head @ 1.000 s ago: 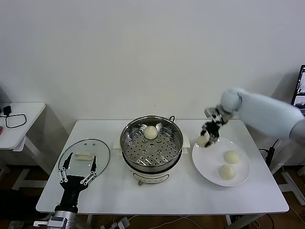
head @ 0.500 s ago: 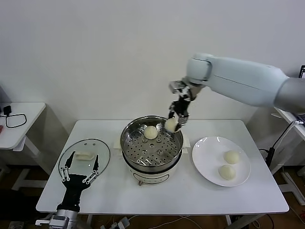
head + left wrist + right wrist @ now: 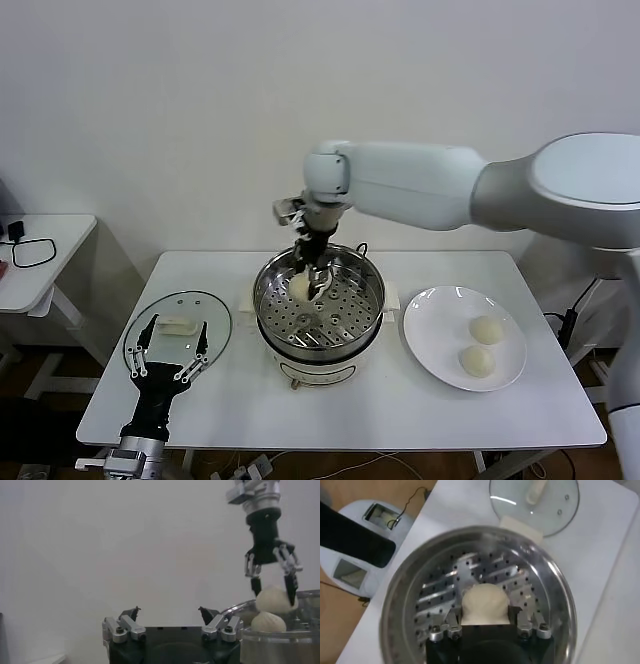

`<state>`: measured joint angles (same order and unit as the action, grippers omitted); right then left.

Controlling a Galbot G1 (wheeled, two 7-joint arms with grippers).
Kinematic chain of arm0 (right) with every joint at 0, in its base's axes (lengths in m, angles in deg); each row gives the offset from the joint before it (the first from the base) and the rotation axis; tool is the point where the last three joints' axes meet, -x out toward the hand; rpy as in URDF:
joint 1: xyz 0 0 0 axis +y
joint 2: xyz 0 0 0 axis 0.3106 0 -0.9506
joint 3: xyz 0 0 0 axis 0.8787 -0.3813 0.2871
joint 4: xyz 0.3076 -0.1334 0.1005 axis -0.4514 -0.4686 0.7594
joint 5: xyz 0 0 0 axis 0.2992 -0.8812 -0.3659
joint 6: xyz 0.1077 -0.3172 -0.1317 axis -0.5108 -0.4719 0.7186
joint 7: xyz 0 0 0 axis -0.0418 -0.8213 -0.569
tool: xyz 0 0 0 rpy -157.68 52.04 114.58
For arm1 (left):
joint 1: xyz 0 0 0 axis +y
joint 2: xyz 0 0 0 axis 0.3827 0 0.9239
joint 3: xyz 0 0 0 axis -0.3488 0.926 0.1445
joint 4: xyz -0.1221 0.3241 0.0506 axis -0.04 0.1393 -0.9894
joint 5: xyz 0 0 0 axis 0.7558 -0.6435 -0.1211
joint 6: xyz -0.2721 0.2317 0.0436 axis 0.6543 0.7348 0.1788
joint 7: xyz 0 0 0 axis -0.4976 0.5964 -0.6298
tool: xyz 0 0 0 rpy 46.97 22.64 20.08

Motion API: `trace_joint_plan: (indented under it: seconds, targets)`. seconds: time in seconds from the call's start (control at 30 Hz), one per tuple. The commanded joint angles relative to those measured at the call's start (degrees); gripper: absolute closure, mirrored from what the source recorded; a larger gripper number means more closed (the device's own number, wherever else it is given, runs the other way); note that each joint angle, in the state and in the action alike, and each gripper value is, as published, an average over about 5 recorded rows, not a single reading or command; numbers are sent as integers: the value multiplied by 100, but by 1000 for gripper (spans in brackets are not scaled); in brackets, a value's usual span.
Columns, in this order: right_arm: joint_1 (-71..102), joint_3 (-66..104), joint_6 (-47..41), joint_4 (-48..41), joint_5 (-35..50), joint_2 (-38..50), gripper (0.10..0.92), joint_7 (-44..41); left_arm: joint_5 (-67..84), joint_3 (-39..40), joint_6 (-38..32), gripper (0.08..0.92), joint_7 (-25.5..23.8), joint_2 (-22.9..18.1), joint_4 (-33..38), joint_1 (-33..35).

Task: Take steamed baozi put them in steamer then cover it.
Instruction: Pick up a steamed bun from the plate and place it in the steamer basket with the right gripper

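I'm lowering a baozi into the steamer; it's hanging just above the perforated tray, toward the steamer's left half, clamped in the right end effector. A second baozi is already sitting in the steamer, partly hidden behind the arm in the head view. Half a second ago the held bun was at the steamer's right rim, and a second ago it was just being lifted off the plate, so the carry is basically done and release looks next. Two baozi are waiting on the plate, right of the steamer, so I judge the task about half loaded. The cover is lying flat on the tabletop left of the steamer, unmoved. The left end effector is parked by the cover, fingers spread, holding nothing, same as before.
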<state>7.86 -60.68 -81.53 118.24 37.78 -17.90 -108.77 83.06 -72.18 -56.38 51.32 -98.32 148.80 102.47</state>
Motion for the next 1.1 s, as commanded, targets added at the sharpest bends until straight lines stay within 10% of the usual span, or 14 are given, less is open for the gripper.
trace_joint_plan:
  seconds: [0.03,0.67,1.1]
  targets:
    - [413,-121,-167,-459,134,-580,389,282,3,-20,-7,177,2,3,-41,-9]
    - [644,-10,-126,-477,-86,-448,206,521,37,-114,-22,177,16,-5,-50,-7]
    - [-512,649,127,1204,-669,2553,203,-157,25,-109,-35,177,14,-7,-2,31]
